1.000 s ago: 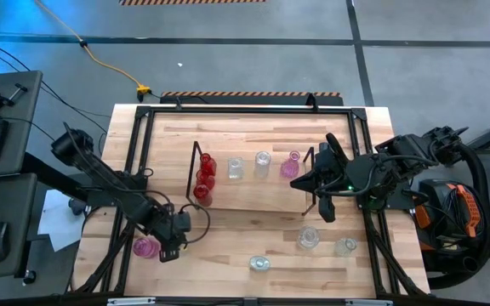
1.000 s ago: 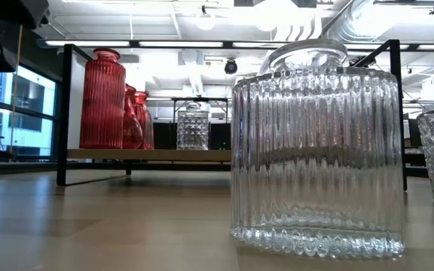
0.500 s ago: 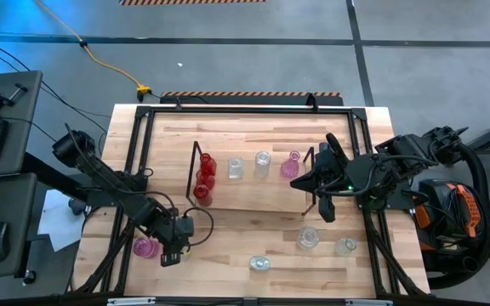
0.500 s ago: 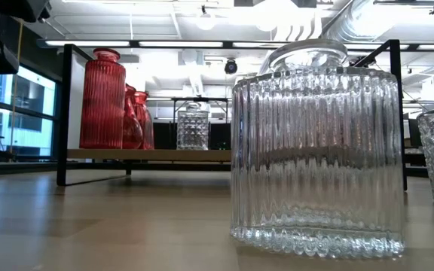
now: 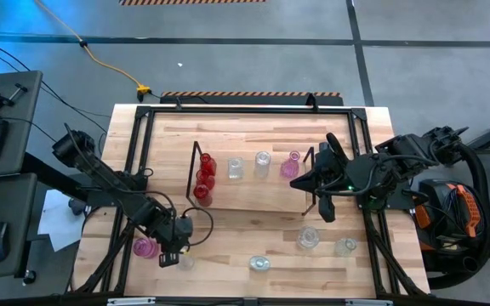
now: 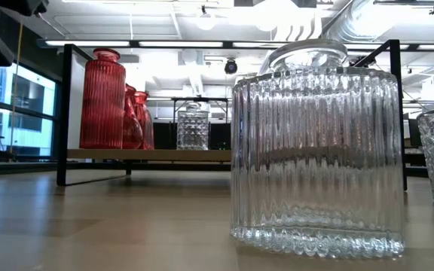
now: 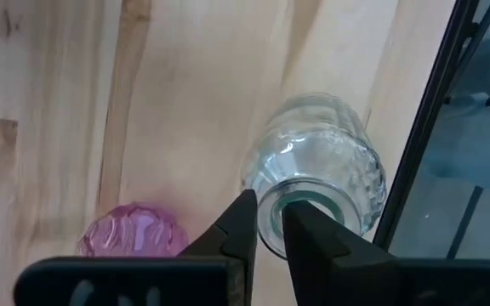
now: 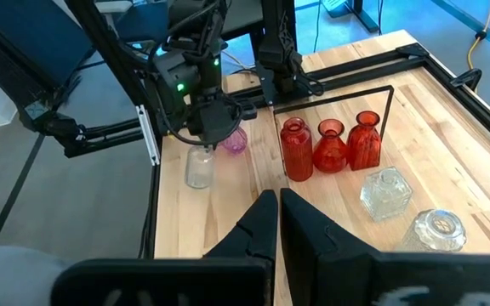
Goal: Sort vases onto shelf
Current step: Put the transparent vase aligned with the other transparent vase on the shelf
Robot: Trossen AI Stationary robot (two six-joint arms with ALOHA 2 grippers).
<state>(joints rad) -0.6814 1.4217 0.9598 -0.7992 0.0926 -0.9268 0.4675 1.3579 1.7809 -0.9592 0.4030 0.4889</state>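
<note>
My left gripper (image 7: 268, 223) (image 5: 170, 255) stands at the table's near left, pointing steeply down onto a small clear vase (image 7: 321, 161) (image 8: 198, 166), and is shut on its mouth. A pink vase (image 7: 134, 229) (image 5: 145, 247) stands on its base just beside it. The shelf (image 5: 253, 194) holds three red vases (image 5: 204, 174), two clear ones (image 5: 235, 168) and a pink one (image 5: 290, 164), all upright on its board. My right gripper (image 8: 277, 217) (image 5: 326, 208) hangs shut above the shelf's right end, holding nothing. My left gripper pinches the lip of the clear vase's mouth (image 7: 272, 212) on one side. One finger (image 7: 243, 223) is outside the neck and the other (image 7: 306, 231) lies over the opening. The fingers come from above, pointing steeply down. The vase stands upright with its base on the table.
Three loose clear vases (image 5: 309, 238) (image 5: 344, 246) (image 5: 259, 264) stand near the table's front edge; the ribbed one (image 6: 319, 150) fills the low view. A black metal frame (image 5: 245, 109) edges the table and runs close past the gripped vase (image 7: 436, 110).
My left gripper's fingers have drawn together over the clear vase's mouth. The arm has moved slightly and the vase has stayed standing on the table.
</note>
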